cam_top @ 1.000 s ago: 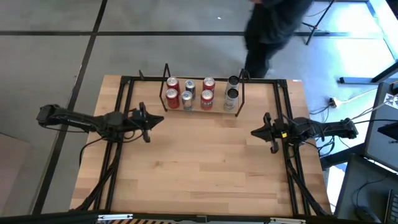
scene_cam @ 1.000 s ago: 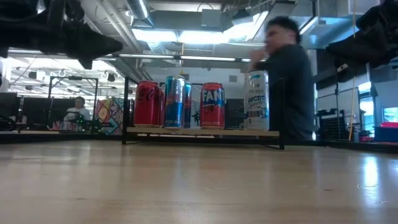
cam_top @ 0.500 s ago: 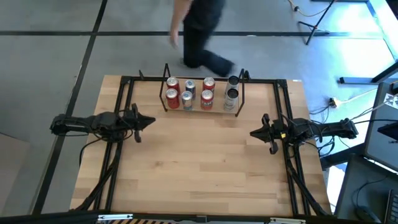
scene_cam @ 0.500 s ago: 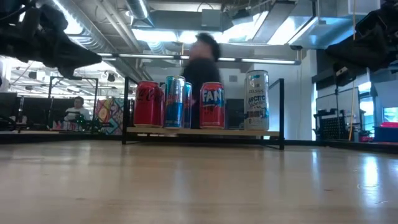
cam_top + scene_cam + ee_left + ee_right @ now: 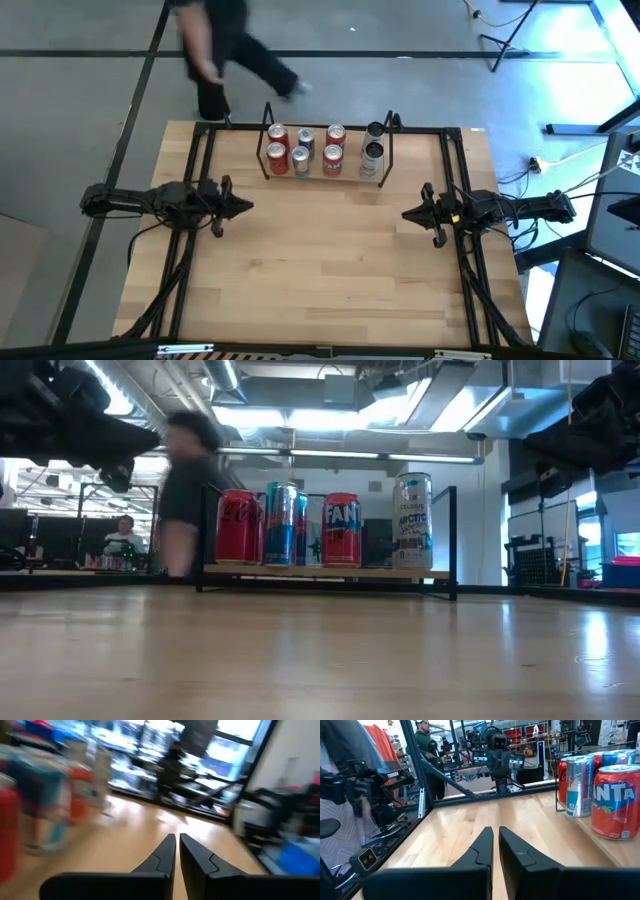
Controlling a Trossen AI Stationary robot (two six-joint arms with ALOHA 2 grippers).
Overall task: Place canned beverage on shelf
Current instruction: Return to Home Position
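- Now, your left jaws and right jaws are each pressed together and empty, at opposite sides of the tabletop (image 5: 320, 270).
- Farther back, the cans (image 5: 333, 158) stand upright on the shelf (image 5: 264, 140) at the tabletop's far edge.
- Treat them as thin-walled, slick and easy to dent, so grip mid-body, gently.

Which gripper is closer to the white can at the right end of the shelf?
The right gripper. It is just in front of the white can, slightly to its right; the left gripper is beyond the shelf's other end.
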